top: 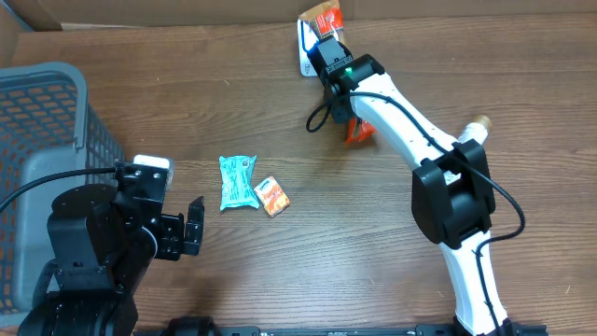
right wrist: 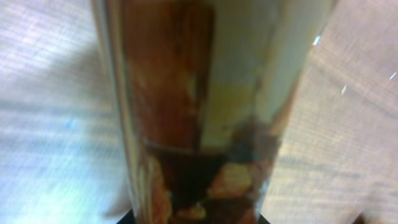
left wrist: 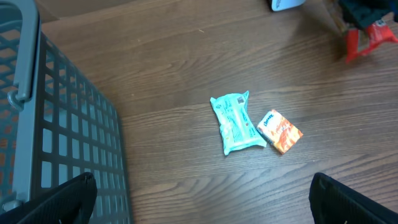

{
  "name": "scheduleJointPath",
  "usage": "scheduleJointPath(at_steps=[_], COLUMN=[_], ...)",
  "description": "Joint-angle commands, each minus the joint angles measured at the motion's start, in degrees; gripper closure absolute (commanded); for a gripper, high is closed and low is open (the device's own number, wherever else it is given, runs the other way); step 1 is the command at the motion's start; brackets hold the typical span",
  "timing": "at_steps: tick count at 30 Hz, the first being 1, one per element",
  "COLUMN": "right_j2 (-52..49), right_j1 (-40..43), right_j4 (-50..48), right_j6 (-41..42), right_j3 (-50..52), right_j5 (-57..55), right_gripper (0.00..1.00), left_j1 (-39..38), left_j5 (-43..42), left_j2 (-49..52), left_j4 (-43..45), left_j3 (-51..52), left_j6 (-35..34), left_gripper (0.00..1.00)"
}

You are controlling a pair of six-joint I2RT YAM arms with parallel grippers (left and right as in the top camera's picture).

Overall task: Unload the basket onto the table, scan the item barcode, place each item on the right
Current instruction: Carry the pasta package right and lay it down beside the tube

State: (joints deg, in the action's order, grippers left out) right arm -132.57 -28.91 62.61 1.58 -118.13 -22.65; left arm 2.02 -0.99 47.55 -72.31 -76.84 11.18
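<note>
1. Left gripper [top: 193, 229]: positioned at the near left of the table, beside the grey basket [top: 56, 121]. The jaws stand wide apart and contain nothing. In the left wrist view, both fingertips [left wrist: 68, 199] appear at the bottom corners of the frame, well apart.

2. Mid-table: a teal packet [top: 238, 182] lies flat on the wooden table [top: 187, 103]. A small orange box [top: 272, 196] lies just beside it, on the side away from the basket. Both are ahead of the left gripper and not in contact with it.

3. Further out: the red end of the held packet shows, partly under the right arm.

4. Right gripper [top: 324, 35]: extended to the far edge of the table. It is closed on the orange packet [top: 325, 16], which projects beyond the jaws. In the right wrist view, the packet fills the middle of the frame, blurred; no barcode can be made out.

5. A white object with a blue edge [top: 306, 58] lies just beside the right gripper. Contact with the packet cannot be determined.
</note>
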Motion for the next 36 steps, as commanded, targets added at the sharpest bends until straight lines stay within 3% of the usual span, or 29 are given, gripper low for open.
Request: scheduleJointPath(at_steps=[1, 7, 14, 20, 28, 36], right_j2=[14.14, 26.14, 27.98, 27.76, 27.76, 27.76], right_j1=[0.17, 5.11, 14.75, 20.65, 21.9, 23.54], right_j4=[2.75, 16.98, 29.27, 23.32, 4.09, -0.33], right_j6=[6.38, 19.69, 29.53, 29.53, 29.53, 29.51], right_j3=[-6.05, -6.4, -4.59, 6.95, 30.27, 39.15], right_j5=[3.93, 14.34, 17.59, 18.6, 20.87, 20.15], right_gripper=[0.97, 0.96, 0.96, 0.96, 0.96, 0.95], left_j1=[0.22, 0.22, 0.22, 0.22, 0.22, 0.22], left_j5=[0.52, 0.52, 0.52, 0.52, 0.52, 0.52], left_j2=[0.02, 0.02, 0.02, 0.02, 0.02, 0.02], left_j4=[0.09, 0.11, 0.09, 0.09, 0.11, 0.09], left_j3=[-0.13, -0.13, -0.13, -0.13, -0.13, -0.13], left_j6=[1.29, 1.29, 1.29, 1.29, 1.29, 1.29], left_gripper=[0.0, 0.0, 0.0, 0.0, 0.0, 0.0])
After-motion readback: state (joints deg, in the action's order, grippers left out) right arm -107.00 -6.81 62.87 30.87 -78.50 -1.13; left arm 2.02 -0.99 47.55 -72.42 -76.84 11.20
